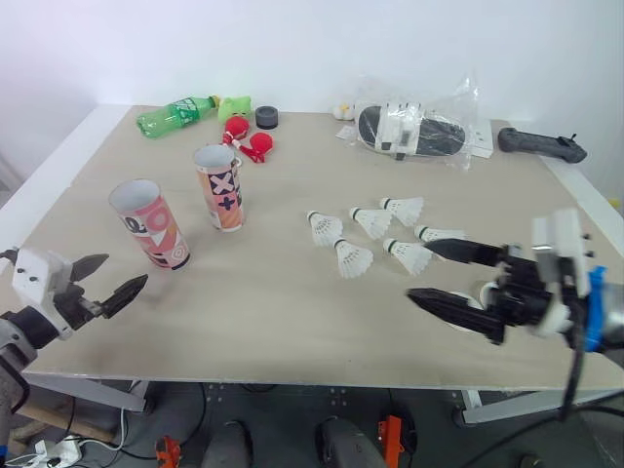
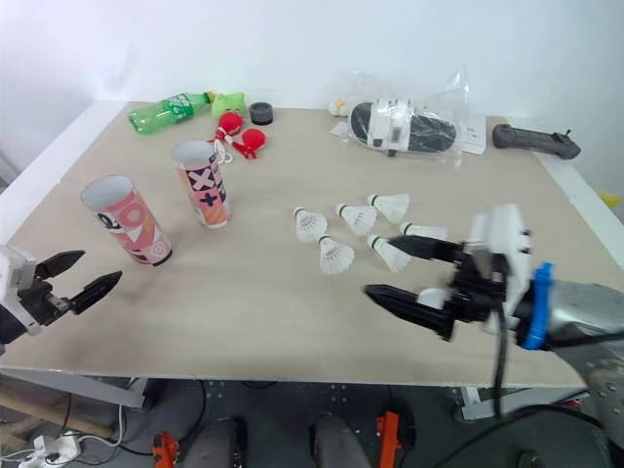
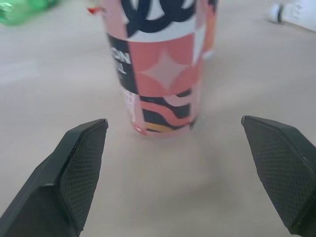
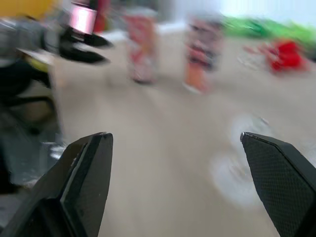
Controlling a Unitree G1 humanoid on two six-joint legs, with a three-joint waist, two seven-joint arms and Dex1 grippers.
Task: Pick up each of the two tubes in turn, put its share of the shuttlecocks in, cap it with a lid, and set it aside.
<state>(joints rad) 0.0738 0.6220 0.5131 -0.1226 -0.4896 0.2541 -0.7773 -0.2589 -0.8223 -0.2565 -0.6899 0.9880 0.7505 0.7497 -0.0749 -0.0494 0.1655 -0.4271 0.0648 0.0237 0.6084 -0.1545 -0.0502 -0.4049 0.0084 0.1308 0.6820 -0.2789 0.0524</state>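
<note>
Since the table (image 1: 292,322) is smooth and the pink tube (image 1: 148,224) looks light, a bump could knock it over. The second tube (image 1: 219,185) stands just behind it. The left gripper (image 1: 127,270) waits just in front of it, spread wide and holding nothing. The right gripper (image 1: 419,270), also wide and holding nothing, is far off to its side by the shuttlecocks (image 1: 353,259). A hard squeeze there could crush feathers. The second tube shows black X and plus marks. The pink tube's letters are cut off, maybe "ON".
</note>
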